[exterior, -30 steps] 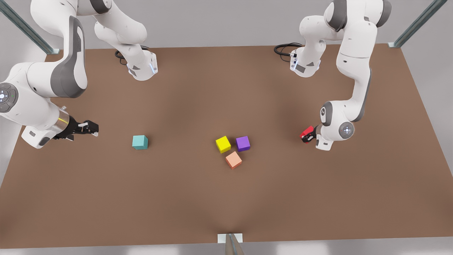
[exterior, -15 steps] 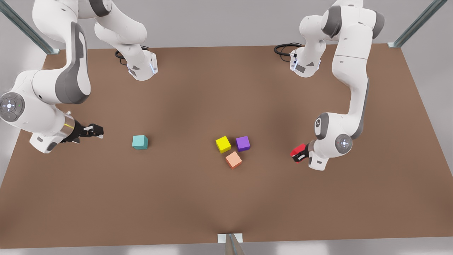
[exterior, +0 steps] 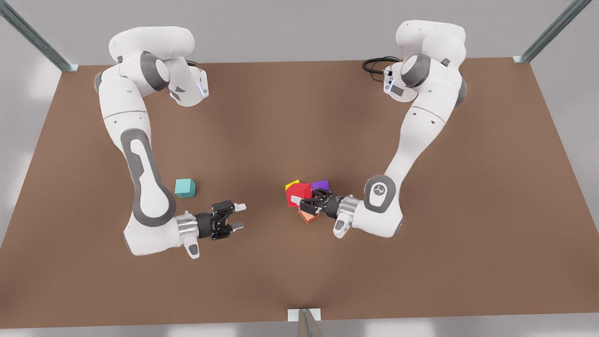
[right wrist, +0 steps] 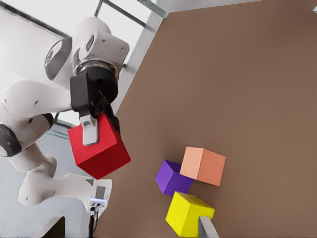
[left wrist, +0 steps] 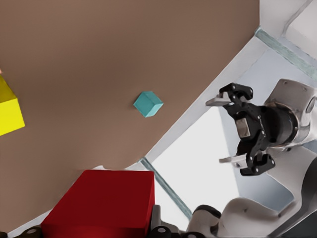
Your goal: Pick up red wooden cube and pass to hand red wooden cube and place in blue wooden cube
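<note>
The red wooden cube (exterior: 298,193) hangs above the table in the middle, held side-on by my left gripper (exterior: 302,199), which is shut on it on the arm at the front view's right. The left wrist view shows the cube (left wrist: 101,203) close up. The right wrist view shows the cube (right wrist: 99,148) in that gripper (right wrist: 96,134). My right gripper (exterior: 239,216) is open and empty, facing the cube across a gap from the front view's left. It also appears in the left wrist view (left wrist: 219,131). The blue wooden cube (exterior: 185,187) (left wrist: 148,103) sits on the table behind the right arm's wrist.
Under and behind the held cube lie a yellow cube (exterior: 291,184) (right wrist: 189,213), a purple cube (exterior: 321,184) (right wrist: 171,177) and a salmon-orange cube (exterior: 306,216) (right wrist: 203,166), close together on the brown table (exterior: 421,262).
Both arms swung in toward the table's middle. My left gripper carried the red cube toward the front view's left, over the cube cluster. My right gripper moved to face it.
</note>
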Action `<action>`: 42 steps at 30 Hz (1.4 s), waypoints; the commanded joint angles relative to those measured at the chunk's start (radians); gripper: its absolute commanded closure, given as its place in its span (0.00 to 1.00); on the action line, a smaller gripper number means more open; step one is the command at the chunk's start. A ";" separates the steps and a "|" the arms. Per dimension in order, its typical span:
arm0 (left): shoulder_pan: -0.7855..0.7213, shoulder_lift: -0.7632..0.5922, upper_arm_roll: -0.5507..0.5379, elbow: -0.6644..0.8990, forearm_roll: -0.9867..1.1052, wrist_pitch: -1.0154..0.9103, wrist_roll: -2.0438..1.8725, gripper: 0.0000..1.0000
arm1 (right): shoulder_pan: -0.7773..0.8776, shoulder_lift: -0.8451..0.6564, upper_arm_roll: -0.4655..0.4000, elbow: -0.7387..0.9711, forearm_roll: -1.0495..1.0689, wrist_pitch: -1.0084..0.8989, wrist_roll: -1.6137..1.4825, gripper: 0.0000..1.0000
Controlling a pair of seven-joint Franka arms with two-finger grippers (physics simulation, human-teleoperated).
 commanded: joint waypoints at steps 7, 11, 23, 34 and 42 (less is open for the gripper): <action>-0.003 0.017 -0.015 0.003 -0.082 0.127 0.625 0.38 | 0.062 0.005 0.003 -0.066 0.158 0.068 -1.285 0.00; -0.003 0.017 -0.018 0.003 -0.082 0.127 0.625 0.38 | 0.087 0.008 0.003 -0.092 0.214 0.098 -1.299 0.00; -0.005 0.025 -0.018 0.005 -0.082 0.129 0.635 0.38 | 0.119 0.024 0.003 -0.115 0.343 0.152 -1.313 0.00; -0.005 0.023 -0.025 0.005 -0.082 0.133 0.633 0.38 | 0.151 0.036 0.003 -0.113 0.428 0.157 -1.327 0.00; -0.005 0.025 -0.025 0.003 -0.082 0.136 0.635 0.38 | 0.171 0.039 0.003 -0.109 0.454 0.175 -1.325 0.00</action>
